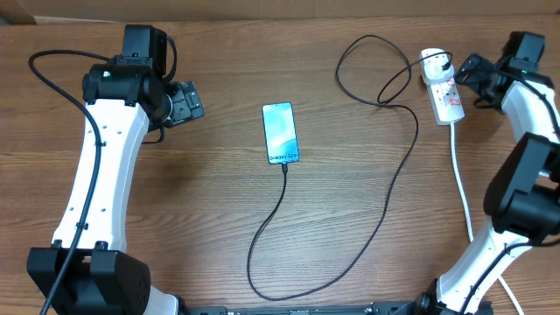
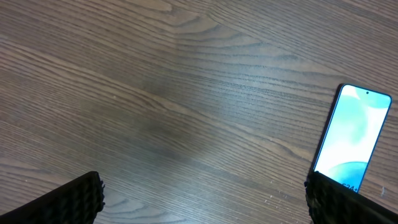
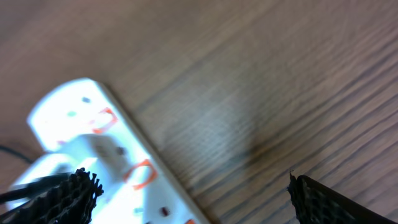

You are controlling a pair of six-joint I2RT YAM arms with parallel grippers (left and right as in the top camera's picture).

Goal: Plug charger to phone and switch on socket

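Cable looks plugged in, and we judge the switch is the step left.
Phone (image 1: pixel 280 133) lies flat mid-bench (image 1: pixel 175 219), and the charger (image 1: pixel 398 175) tip meets its lower edge. The cable loops round to its plug on the socket (image 1: pixel 443 91) at far right. The right gripper (image 1: pixel 465 72) hovers just beside the socket, released and holding nothing, which we read as lining up for the red switch marks (image 3: pixel 142 174). The left gripper (image 1: pixel 185 103) is also released and parked well clear of the phone.

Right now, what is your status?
Open, empty: left gripper, right gripper. Charger looks plugged into phone and socket; switch state unclear. Nothing between right gripper and socket.
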